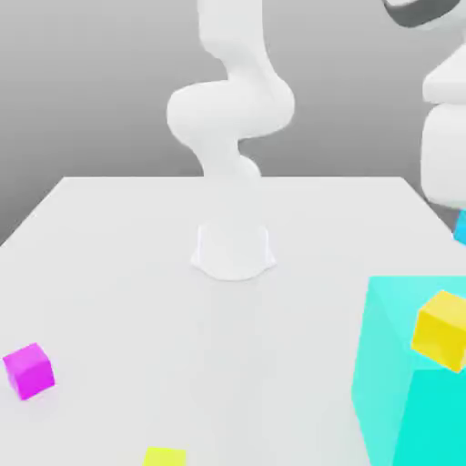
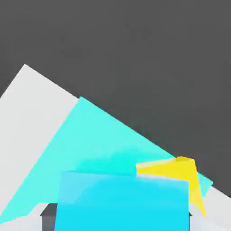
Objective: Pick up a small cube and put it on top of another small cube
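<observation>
Small cyan cube (image 2: 122, 203) clamped in the gripper (image 2: 121, 216).
Held between grey fingers (image 2: 47, 219) flanking both sides, above the turquoise block (image 2: 90, 144), just beside the yellow cube (image 2: 180, 173).

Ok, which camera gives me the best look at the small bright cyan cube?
The hand view: the small bright cyan cube sits large in front, a whole face visible, before the huge turquoise block. The exterior view catches just a cyan sliver at its right edge.

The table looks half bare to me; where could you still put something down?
The table lies bare between the robot's base and the magenta cube. It is crowded at the exterior view's right, where the big turquoise block carries a yellow cube.
</observation>
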Tool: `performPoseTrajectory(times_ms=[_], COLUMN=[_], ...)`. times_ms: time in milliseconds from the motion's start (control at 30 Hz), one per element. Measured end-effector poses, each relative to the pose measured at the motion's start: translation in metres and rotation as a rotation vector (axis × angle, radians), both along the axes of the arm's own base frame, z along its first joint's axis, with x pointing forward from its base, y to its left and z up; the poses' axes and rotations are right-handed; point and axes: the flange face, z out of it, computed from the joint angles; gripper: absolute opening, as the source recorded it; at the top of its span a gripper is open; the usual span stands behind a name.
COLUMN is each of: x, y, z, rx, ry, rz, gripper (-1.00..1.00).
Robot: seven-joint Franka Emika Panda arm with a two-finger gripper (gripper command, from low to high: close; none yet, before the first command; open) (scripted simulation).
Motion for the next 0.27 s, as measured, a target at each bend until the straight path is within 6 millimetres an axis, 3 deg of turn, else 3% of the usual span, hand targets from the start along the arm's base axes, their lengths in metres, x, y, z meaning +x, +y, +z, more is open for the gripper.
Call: performPoseTrajectory(times_ms=[67, 133, 167, 267], x=[0.007, 0.001, -0.001, -0.001], y=[-0.015, 0.002, 0.007, 0.006], z=[-0.009, -0.038, -0.051, -0.051], rx=[-0.024, -0.03, -0.031, -0.031], ry=[0.013, 0.016, 0.016, 0.017], rz=[0.017, 0.061, 0.073, 0.073], gripper=[-1.0, -1.0, 1.0, 1.0])
